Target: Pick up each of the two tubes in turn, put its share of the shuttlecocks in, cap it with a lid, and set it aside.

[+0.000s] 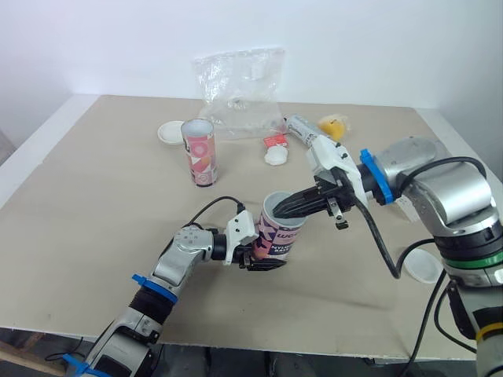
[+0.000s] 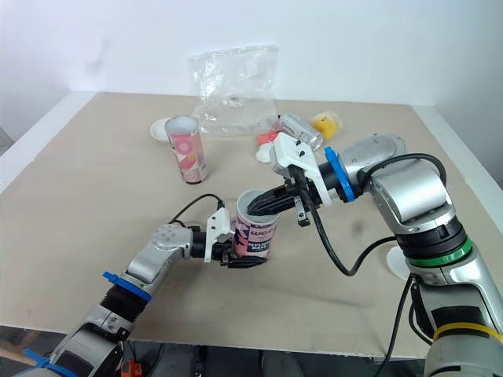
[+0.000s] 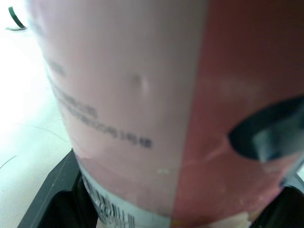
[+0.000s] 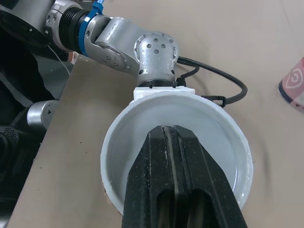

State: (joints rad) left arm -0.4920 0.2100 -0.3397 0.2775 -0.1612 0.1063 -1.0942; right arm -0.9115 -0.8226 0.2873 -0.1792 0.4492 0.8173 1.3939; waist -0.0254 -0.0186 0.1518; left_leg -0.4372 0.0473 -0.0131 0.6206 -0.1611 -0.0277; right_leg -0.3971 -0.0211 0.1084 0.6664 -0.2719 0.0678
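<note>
Holding pink tube in left gripper, with right gripper, fingers pressed together, inside its mouth; white inner wall seen from right wrist.

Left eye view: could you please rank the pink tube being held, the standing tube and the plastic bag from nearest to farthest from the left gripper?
1. The held tube, clamped in the jaws of the left gripper, near the front.
2. The standing tube, upright farther back on the left.
3. The plastic bag, farthest back, near the centre.
</note>
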